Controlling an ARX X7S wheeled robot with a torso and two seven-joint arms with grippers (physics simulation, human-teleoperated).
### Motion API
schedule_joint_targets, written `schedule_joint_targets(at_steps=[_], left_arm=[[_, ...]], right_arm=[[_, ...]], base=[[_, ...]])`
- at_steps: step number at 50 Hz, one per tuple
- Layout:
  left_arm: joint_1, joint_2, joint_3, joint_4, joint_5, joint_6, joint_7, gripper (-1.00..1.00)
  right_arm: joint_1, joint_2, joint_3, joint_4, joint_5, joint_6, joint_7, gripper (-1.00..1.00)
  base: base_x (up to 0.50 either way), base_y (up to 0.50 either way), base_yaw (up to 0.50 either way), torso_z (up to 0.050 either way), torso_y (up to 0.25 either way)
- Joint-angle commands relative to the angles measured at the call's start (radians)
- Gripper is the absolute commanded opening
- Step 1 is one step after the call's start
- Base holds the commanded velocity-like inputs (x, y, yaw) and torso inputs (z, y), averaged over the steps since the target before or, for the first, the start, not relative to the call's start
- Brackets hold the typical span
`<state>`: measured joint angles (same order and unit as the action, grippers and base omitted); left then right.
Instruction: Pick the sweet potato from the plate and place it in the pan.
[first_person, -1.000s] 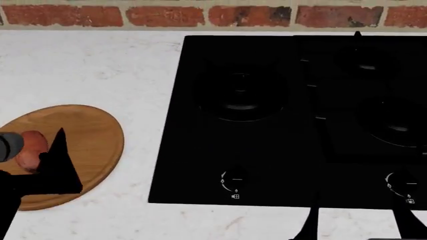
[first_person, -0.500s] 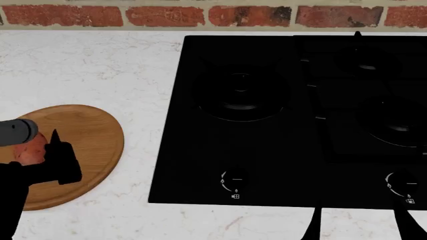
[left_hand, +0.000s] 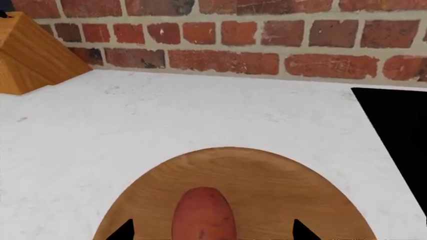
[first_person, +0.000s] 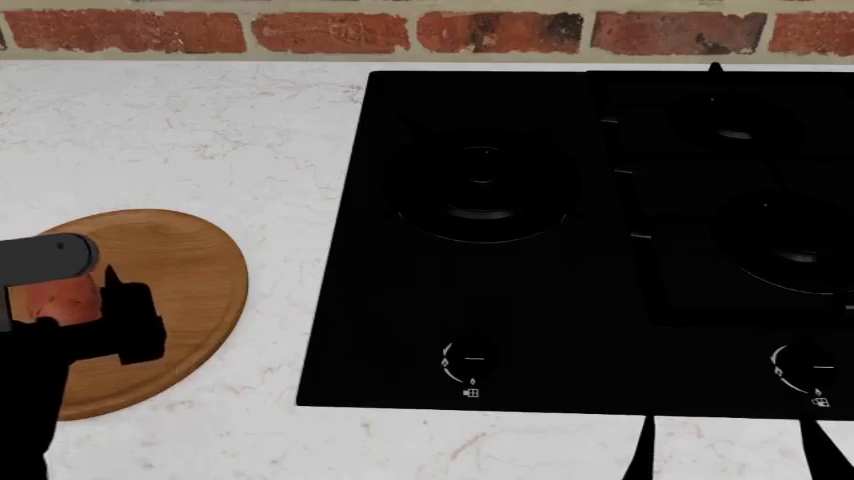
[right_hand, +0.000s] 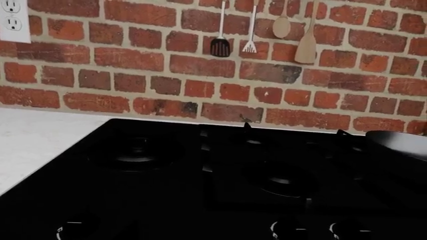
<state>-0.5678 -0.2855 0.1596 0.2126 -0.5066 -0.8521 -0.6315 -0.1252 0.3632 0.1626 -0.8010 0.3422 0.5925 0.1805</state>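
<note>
Even flat simulator light, sharp focus, no glare, black stove (first_person: 587, 240) detail lost

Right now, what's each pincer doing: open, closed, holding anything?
Left pincer: open, fingertips either side of the sweet potato on the plate, not gripping.
Right pincer: open, empty.

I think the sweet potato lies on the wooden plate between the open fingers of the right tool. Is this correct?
Not quite: it is the left tool, not the right one. The left wrist view shows the sweet potato lying on the wooden plate between that tool's two open fingertips. In the head view the right tool is at the near edge of the stove, far from the plate.
</note>
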Motion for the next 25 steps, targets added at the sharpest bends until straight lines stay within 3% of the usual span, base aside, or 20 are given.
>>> schedule_joint_targets(at_steps=[1, 25], left_arm=[[-0.009, 0.002, 0.031, -0.073, 0.030, 0.037, 0.012, 1.00], [-0.039, 0.018, 0.064, -0.233, 0.078, 0.133, 0.036, 1.00]], right_arm=[[-0.013, 0.003, 0.012, -0.014, 0.013, 0.000, 0.003, 1.00], [-0.036, 0.005, 0.013, -0.001, 0.013, -0.024, 0.007, 1.00]], base=[[0.00, 0.00, 0.00, 0.000, 0.000], [0.00, 0.00, 0.00, 0.000, 0.000]])
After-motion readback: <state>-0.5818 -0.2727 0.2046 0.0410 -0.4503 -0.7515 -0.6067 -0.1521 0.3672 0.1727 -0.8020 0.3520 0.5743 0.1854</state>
